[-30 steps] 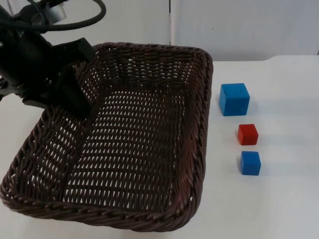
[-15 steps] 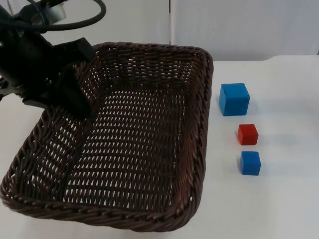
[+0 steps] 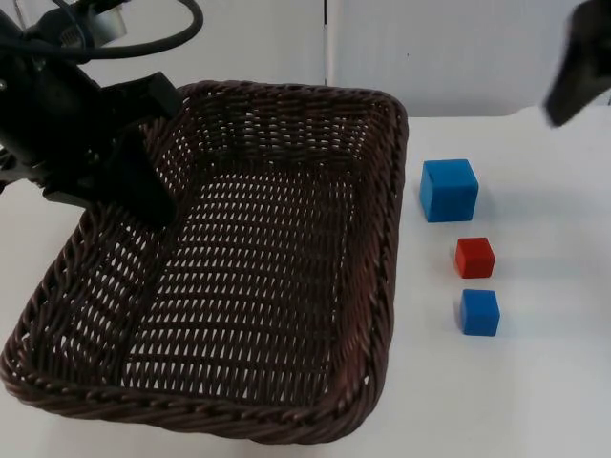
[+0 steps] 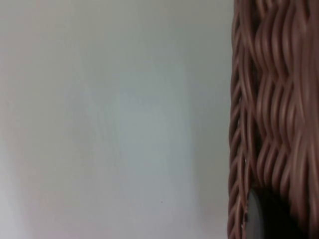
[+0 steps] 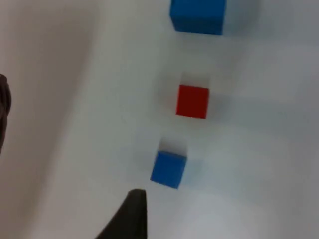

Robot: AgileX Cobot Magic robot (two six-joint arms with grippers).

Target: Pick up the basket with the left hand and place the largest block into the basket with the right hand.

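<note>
Wicker basket (image 3: 239, 277) clamped by left gripper (image 3: 143, 196), blue block (image 3: 449, 189) (largest), right gripper (image 3: 576, 76) above

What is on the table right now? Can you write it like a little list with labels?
basket: brown wicker, left rim held by left claw
biggest block: large blue block, on the table beside the basket
other blocks: red block, small blue block, in a row
right claw: above the blocks, holding nothing
</note>
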